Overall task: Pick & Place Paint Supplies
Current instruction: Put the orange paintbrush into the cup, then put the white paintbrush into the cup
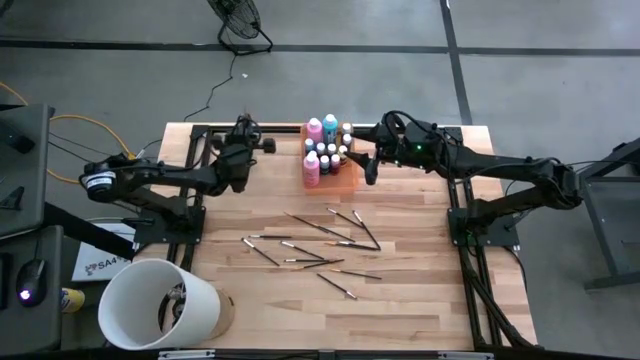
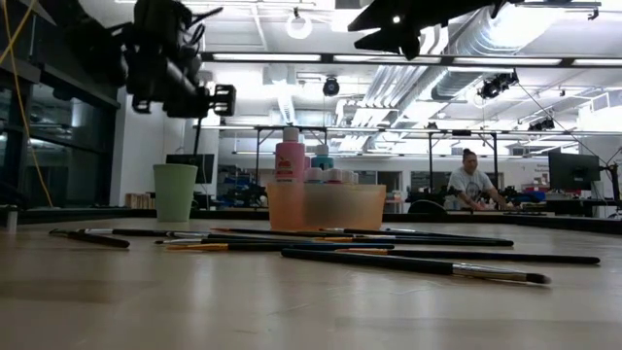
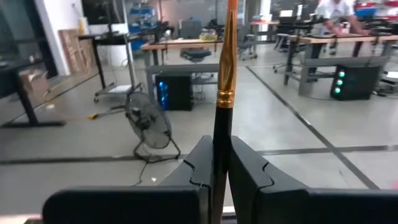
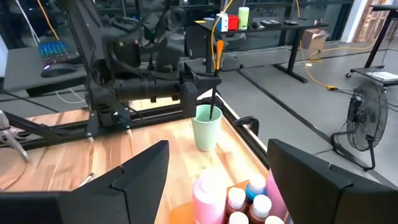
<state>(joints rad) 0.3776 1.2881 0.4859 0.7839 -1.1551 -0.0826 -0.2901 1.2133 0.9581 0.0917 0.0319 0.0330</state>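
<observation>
My left gripper point(image 3: 219, 163) is shut on a thin dark-handled brush point(image 3: 224, 74) with a gold ferrule and orange bristles. It stands just above the mint-green cup point(image 4: 207, 127) at the table's far left. My right gripper point(image 4: 217, 180) hangs open over the orange tray point(image 1: 335, 178) and touches nothing. In the tray stand pink bottles point(image 1: 314, 128), a teal bottle point(image 1: 330, 123) and tiny pale-capped bottles. Several more brushes point(image 1: 322, 245) lie flat on the wooden table. My left gripper pinches the brush's dark handle point(image 3: 218, 155), below the ferrule, between its two fingers. The fingers lie level, pointing toward the table's far edge, across the brush. The brush stands upright with its bristles up, and its lower end point(image 4: 212, 112) reaches down into the cup.
A large white bucket point(image 1: 160, 305) stands at the near left corner. Black frame rails point(image 1: 200, 180) run along both sides of the table. Bare wood lies near the front edge. A person sits at a desk far behind the table point(image 2: 473, 185).
</observation>
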